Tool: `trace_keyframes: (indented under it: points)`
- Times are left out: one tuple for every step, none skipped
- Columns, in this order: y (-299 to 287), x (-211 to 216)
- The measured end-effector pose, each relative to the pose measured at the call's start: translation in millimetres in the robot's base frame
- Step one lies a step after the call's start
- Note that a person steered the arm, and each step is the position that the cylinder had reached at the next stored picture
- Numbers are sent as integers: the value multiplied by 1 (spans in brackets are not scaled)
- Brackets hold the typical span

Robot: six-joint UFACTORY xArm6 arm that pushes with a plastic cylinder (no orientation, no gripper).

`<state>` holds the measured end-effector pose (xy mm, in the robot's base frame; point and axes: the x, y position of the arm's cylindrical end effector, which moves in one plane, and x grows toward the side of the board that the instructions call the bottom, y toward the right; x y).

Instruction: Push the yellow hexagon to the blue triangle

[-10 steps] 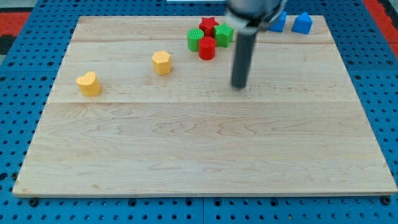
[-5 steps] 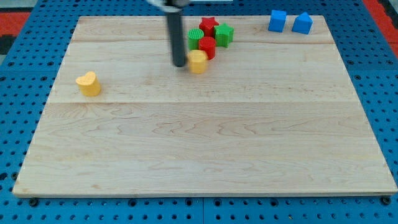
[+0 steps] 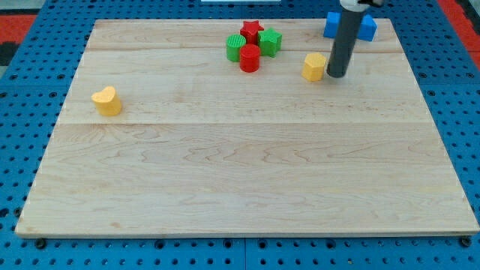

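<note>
The yellow hexagon (image 3: pixel 314 66) lies on the wooden board (image 3: pixel 240 172) toward the view's upper right. My tip (image 3: pixel 336 76) rests just to the right of it, close to or touching its side. Two blue blocks sit at the view's top right: one (image 3: pixel 331 25) left of the rod and one (image 3: pixel 368 28) right of it, both partly hidden by the rod. Their shapes cannot be made out here.
A cluster of a red star (image 3: pixel 252 30), a green block (image 3: pixel 270 42), a green cylinder (image 3: pixel 235 49) and a red cylinder (image 3: pixel 250 58) sits at the top centre. A yellow heart-shaped block (image 3: pixel 107 100) lies at the left.
The yellow hexagon has moved right, from below the red and green cluster to near the blue blocks. My tip has gone from the hexagon's left side to its right side.
</note>
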<state>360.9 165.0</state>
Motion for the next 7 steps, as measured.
trace_keyframes:
  points:
    - [-65,21]
    - [-84,-23]
    - [-43,-44]
    - [-16,-43]
    - [-10,4]
    - [1,-34]
    - [-5,-61]
